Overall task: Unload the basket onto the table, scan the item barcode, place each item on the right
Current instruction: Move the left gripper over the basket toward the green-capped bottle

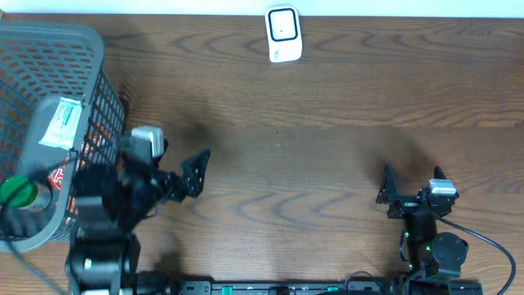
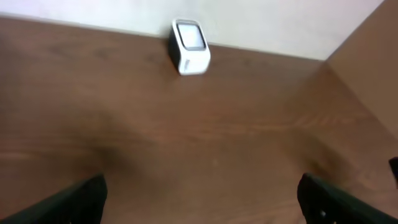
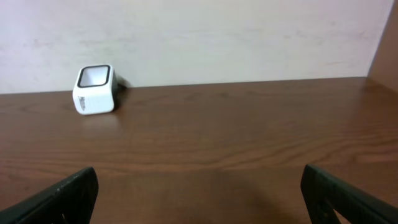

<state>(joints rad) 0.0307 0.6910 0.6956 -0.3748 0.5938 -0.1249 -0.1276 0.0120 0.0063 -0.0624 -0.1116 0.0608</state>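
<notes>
I see the white scanner (image 1: 284, 34) at the surface's (image 1: 327, 98) far edge; left gripper (image 1: 199, 174) and right gripper (image 1: 383, 185) sit nearer me than it, both spread wide, empty; the labelled packet (image 1: 61, 123) lies in the grey basket (image 1: 49, 49) left of it.

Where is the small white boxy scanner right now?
Overhead view: the small white boxy scanner stands at the wooden table's far edge, roughly centred, away from the grey mesh basket on the left.

2 black arms (image 1: 115, 205) — grey wrist blocks (image 1: 442, 190).
</notes>
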